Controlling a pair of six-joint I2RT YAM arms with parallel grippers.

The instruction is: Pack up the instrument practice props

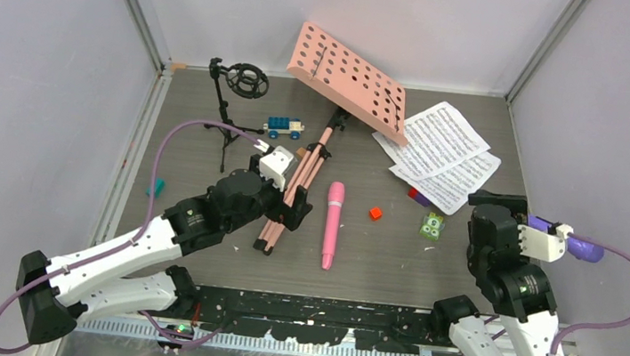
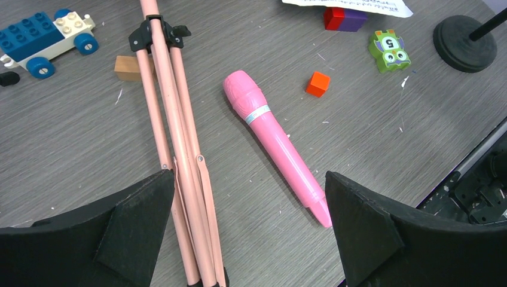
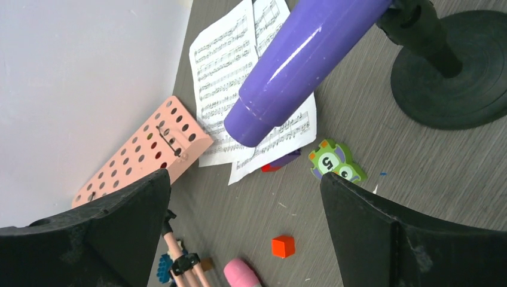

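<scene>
desk: is showing matt grey wood grain, flecked with white scuffs
pink microphone: is gleaming as smooth glossy plastic
purple microphone: is catching light on glossy plastic
sheet-music pages: are looking like thin matt paper
mic mount base: is looking matt black

R wrist cam: purple microphone runs off the top edge ahead of right gripper, head unseen. Black mic mount clipped at right edge. Red-purple block mostly under sheet-music pages. Pink microphone: only one end shows, btwn the fingers.

L wrist cam: tripod legs cut off top & bottom, beside left gripper.

Overhead: small teal item far left of it, poss. a block.
</scene>
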